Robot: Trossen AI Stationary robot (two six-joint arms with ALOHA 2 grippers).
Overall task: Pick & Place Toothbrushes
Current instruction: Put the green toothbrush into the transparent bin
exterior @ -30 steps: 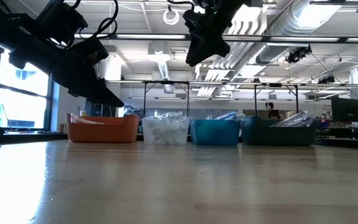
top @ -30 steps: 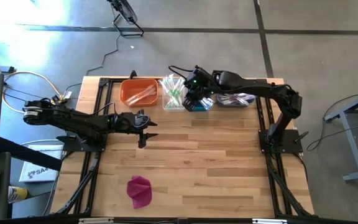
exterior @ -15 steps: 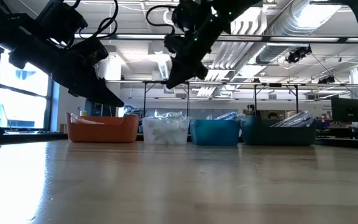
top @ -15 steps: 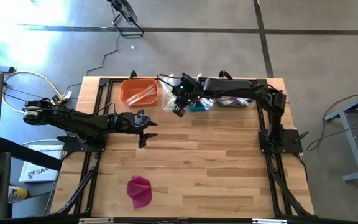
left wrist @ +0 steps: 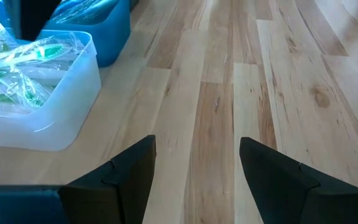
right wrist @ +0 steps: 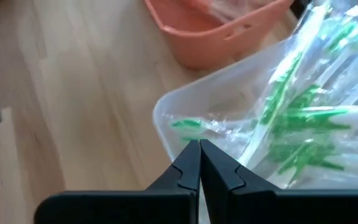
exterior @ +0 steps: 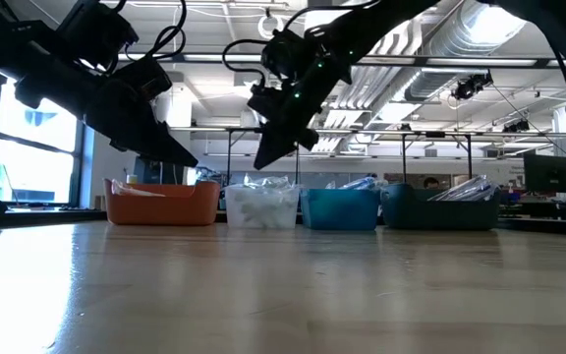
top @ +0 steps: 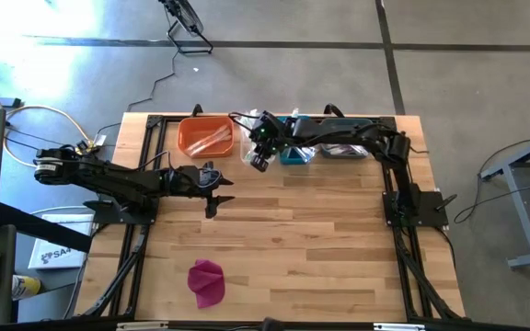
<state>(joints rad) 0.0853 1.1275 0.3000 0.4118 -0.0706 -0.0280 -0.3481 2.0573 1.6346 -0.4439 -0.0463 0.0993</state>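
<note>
A: Where are the toothbrushes (right wrist: 303, 118)?

B: Green-handled ones, in crinkly clear wrappers, piled in the clear bin (top: 251, 150); a few pale ones in the orange bin (top: 205, 136). More in the blue bin (exterior: 340, 208) and the dark bin (exterior: 440, 209) (colours hard to tell there).

A: Grippers?

B: Right gripper (right wrist: 199, 163) hangs over the clear bin's near rim, fingers pressed together, nothing between them. Left gripper (left wrist: 194, 168) hovers low over bare table (top: 320, 239) just beside that bin, fingers spread, empty.

A: Handling?

B: Likely very light, stiff stick inside, but the film looks slick and springy, so it could slide or drag neighbours. I'd pinch across mid-handle, not loose wrapper ends.
</note>
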